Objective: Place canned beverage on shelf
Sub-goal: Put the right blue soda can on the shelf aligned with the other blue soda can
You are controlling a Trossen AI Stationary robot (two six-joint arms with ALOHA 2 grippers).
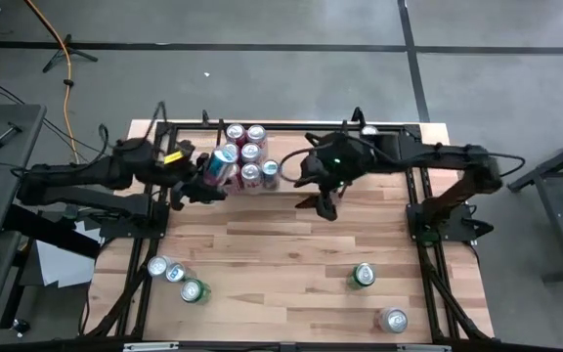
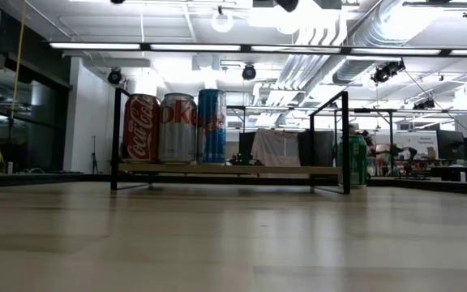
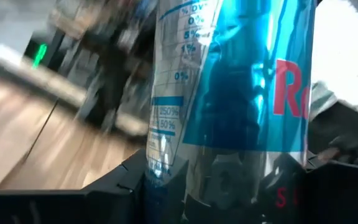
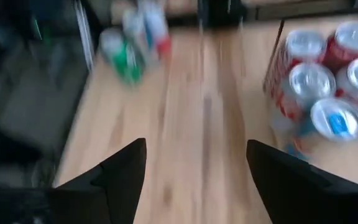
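The shelf (image 2: 242,169), thin black rods on a light wood base, stands at the table's far middle. Several cans (image 1: 251,152) stand upright on its left part; the low view shows a red, a silver and a blue one (image 2: 211,126). My left gripper (image 1: 192,178) reaches in level from the left. It is shut on a blue and silver canned beverage (image 1: 221,166) just left of those cans. My right gripper (image 1: 324,203) hangs open and holds nothing, over the table right of the cans. In its wrist view the cans (image 4: 319,81) show past a shelf rod (image 4: 277,46). My left gripper pinches the can's silver body (image 3: 229,180) between its two fingers (image 3: 135,183), one on each side. The fingers come level from the table's left and lie across the can. The can leans a little off upright and is lifted clear of the table.
Three cans (image 1: 175,273) stand near the table's front left, and two more at the front right (image 1: 363,275) (image 1: 393,319). Another can (image 1: 369,129) sits at the far edge behind my right arm. Bare wood lies in the middle.
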